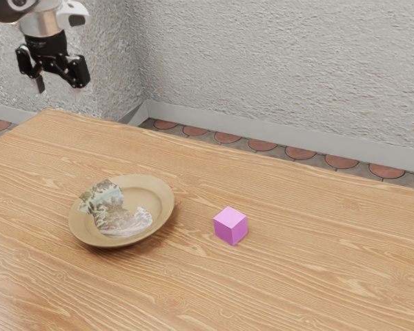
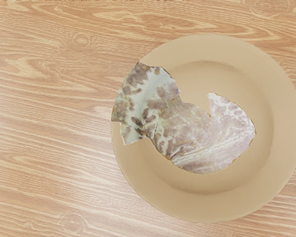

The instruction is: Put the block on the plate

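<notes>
While the gripper (image 1: 58, 85) hangs high with its fingers spread and nothing between them, the plate (image 1: 165, 200) lies below and outward of it, bearing a mottled, leaf-like piece (image 2: 187, 128) that laps over the rim and could make an uneven seat. Farther out from the gripper, past the plate toward the exterior view's right, the pink block (image 1: 230, 226) rests on the table (image 1: 317, 276). It looks light, stiff and sturdy; I'd pinch two opposite side faces squarely.
</notes>
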You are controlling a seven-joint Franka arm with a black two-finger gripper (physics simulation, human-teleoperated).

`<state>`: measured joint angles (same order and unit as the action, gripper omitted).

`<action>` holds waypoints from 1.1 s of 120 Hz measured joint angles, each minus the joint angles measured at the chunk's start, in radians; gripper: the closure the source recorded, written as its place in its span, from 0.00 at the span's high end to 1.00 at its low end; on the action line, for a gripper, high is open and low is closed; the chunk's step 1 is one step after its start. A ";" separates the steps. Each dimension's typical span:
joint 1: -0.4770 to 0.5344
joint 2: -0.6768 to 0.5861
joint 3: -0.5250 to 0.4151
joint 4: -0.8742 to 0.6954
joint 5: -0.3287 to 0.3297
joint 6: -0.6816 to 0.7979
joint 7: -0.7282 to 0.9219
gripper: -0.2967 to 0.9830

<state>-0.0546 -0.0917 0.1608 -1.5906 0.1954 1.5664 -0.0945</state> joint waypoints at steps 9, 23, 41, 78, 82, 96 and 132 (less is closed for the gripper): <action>0.011 0.000 -0.010 0.000 0.001 0.001 -0.007 0.77; 0.010 0.032 -0.050 -0.002 0.001 0.002 -0.017 0.77; -0.055 0.128 -0.056 -0.029 0.001 0.005 -0.026 0.77; -0.163 0.336 -0.122 -0.131 -0.116 0.272 -0.040 0.77; -0.167 0.359 -0.125 -0.126 -0.128 0.296 -0.041 0.77; -0.174 0.431 -0.165 -0.108 -0.168 0.367 -0.047 0.77; -0.197 0.559 -0.200 -0.057 -0.193 0.509 -0.069 0.77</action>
<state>-0.2511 0.4673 -0.0391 -1.6479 0.0028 2.0755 -0.1637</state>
